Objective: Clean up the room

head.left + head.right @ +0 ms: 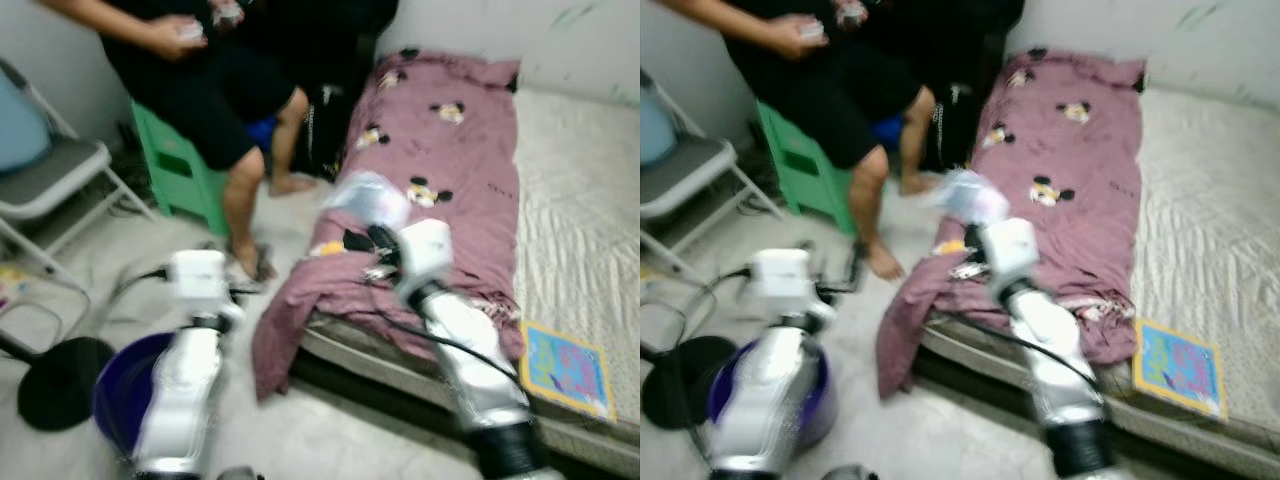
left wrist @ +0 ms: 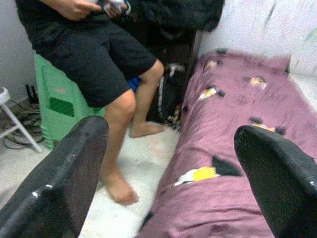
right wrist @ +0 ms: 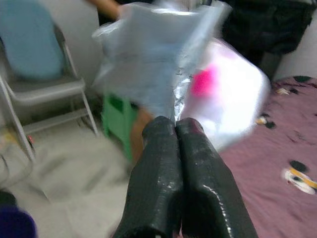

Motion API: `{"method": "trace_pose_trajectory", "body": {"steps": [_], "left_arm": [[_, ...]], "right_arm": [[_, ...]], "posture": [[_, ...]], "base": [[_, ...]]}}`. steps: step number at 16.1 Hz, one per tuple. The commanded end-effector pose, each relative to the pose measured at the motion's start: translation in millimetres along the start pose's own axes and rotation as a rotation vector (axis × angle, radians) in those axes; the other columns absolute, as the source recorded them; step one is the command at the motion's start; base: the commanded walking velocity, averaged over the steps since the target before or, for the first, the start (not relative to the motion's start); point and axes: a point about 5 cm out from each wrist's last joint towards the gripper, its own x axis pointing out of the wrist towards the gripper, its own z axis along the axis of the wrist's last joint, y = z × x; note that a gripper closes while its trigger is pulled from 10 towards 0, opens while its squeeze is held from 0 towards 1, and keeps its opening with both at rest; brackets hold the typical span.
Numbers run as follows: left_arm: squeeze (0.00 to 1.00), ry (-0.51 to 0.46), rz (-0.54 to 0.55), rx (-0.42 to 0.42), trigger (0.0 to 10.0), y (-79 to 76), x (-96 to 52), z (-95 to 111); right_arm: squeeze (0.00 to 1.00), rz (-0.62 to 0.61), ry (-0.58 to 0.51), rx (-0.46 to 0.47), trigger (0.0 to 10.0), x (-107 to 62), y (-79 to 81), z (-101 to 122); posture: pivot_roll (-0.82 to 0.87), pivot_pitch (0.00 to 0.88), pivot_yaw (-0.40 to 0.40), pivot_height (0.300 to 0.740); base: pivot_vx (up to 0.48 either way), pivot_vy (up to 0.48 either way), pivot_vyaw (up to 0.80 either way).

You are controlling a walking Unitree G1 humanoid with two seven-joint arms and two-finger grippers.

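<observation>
R gripper (image 3: 176, 130) pinching plastic bag (image 3: 163, 69), L gripper (image 2: 173, 148) open

A bedroom in a lived-in home: a low bed (image 1: 590, 200) with a pale mattress carries a mauve cartoon-print blanket (image 1: 440, 170). Beside it a person (image 1: 200, 80) sits on a green plastic stool (image 1: 175, 175), near a folding chair (image 1: 55, 180) on the bare floor (image 1: 300, 430).

A blanket (image 1: 430, 170) lies on the left part of the bed (image 1: 580, 230), hanging off its near-left corner. Left of the bed — a stool (image 1: 175, 170) bearing a seated person (image 1: 200, 90); far left, a chair (image 1: 50, 175). A bucket (image 1: 125, 385) stands near left — a book (image 1: 565, 368) on the bed's near edge.
</observation>
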Motion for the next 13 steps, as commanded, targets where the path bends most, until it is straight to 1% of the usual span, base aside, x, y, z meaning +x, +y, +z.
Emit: {"method": "trace_pose_trajectory", "body": {"steps": [1,5,8,10,13], "left_arm": [[0.0,-0.033,-0.046,-0.018,10.0,-13.2,3.4,7.1],[0.0,-0.032,-0.044,-0.014,10.0,-12.5,4.5,7.1],[0.0,-0.013,-0.015,0.003,10.0,-10.6,5.4,4.9],[0.0,-0.017,-0.001,0.005,10.0,-9.1,5.3,4.1],[0.0,-0.016,0.003,0.014,10.0,-9.2,4.2,3.3]], "right_arm": [[0.0,-0.037,0.017,-0.024,10.0,-6.4,-13.2,-2.8],[0.0,-0.041,0.016,-0.028,10.0,-5.2,-13.8,-3.1],[0.0,-0.049,0.017,-0.009,10.0,-4.7,-15.1,-3.9],[0.0,-0.035,0.014,-0.056,10.0,-4.7,-13.8,-3.2],[0.0,-0.022,0.008,-0.052,10.0,-4.7,-11.5,-3.1]], "posture": [[-0.06,0.0,0.004,0.74],[-0.06,0.0,0.004,0.74],[-0.06,0.0,0.004,0.74],[-0.06,0.0,0.004,0.74],[-0.06,0.0,0.005,0.74]], "base": [[0.341,0.0,0.0],[0.339,0.0,0.0],[0.0,0.0,0.0],[0.0,0.0,0.0],[0.0,0.0,0.8]]}}
